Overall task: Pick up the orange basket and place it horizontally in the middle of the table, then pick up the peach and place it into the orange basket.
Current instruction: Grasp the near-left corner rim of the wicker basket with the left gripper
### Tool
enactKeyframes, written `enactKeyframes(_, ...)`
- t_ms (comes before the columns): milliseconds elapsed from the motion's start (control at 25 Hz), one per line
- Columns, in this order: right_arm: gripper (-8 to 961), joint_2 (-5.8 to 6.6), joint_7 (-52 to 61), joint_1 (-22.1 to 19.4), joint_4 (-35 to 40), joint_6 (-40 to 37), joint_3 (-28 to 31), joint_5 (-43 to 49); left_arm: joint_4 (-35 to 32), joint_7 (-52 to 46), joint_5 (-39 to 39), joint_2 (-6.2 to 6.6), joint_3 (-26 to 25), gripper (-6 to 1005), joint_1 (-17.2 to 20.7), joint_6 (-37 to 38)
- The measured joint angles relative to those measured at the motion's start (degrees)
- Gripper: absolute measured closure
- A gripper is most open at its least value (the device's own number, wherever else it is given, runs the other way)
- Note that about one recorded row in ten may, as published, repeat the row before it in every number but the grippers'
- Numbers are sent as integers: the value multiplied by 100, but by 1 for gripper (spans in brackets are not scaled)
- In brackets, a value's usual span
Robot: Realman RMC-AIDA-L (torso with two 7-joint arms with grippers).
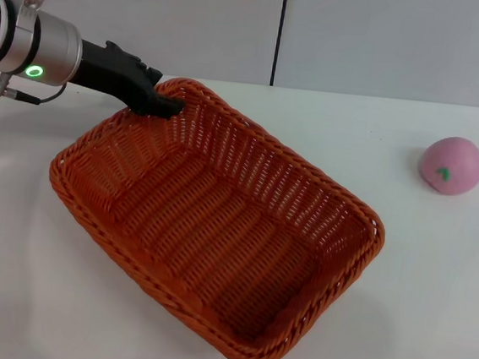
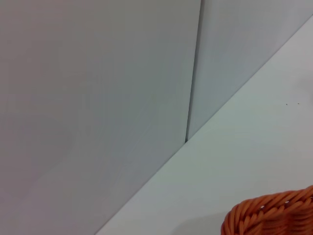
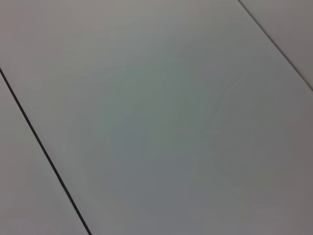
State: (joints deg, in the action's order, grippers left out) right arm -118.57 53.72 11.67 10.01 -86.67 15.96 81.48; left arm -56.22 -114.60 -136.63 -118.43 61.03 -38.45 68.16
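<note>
Orange wicker fills the middle of the head view: the basket point(image 1: 218, 228) sits on the white table point(image 1: 433, 283), its long axis running diagonally from far left to near right, not yet horizontal. Reaching in from the robot's left, the left gripper point(image 1: 160, 102) meets the basket's far-left corner. Its dark fingers point(image 1: 150, 94) are partly open over the braided rim there, one tip dipping inside the wall, so the basket lies below and to the right of them. A sliver of that rim point(image 2: 274, 215) shows in the left wrist view. Well apart, on the far right of the table, lies the pink peach point(image 1: 451, 165), untouched. No right gripper shows anywhere; its wrist view holds only blank panels. Judging by position, the left arm is far nearer the basket and would have to swing that corner to straighten it.
</note>
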Motion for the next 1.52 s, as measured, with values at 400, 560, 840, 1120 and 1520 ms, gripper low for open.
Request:
enactKeyframes(400, 268, 0, -28, 12, -17, 37, 3, 0, 39, 0, -18, 3, 28, 492, 5, 8)
enactKeyframes(560, 268, 0, -31, 6, -17, 37, 4, 0, 1, 52, 13, -2, 64, 532, 44, -43)
enactKeyframes(840, 268, 0, -35, -14, -17, 37, 4, 0, 0, 52, 14, -4, 67, 631, 45, -46)
enactKeyframes(1120, 268, 0, -37, -16, -17, 95, 4, 0, -4, -102, 97, -5, 73, 773, 47, 45)
enactKeyframes(1520, 269, 8, -4, 16, -17, 111, -21, 0, -709, -1714, 316, 21, 55, 808, 283, 476)
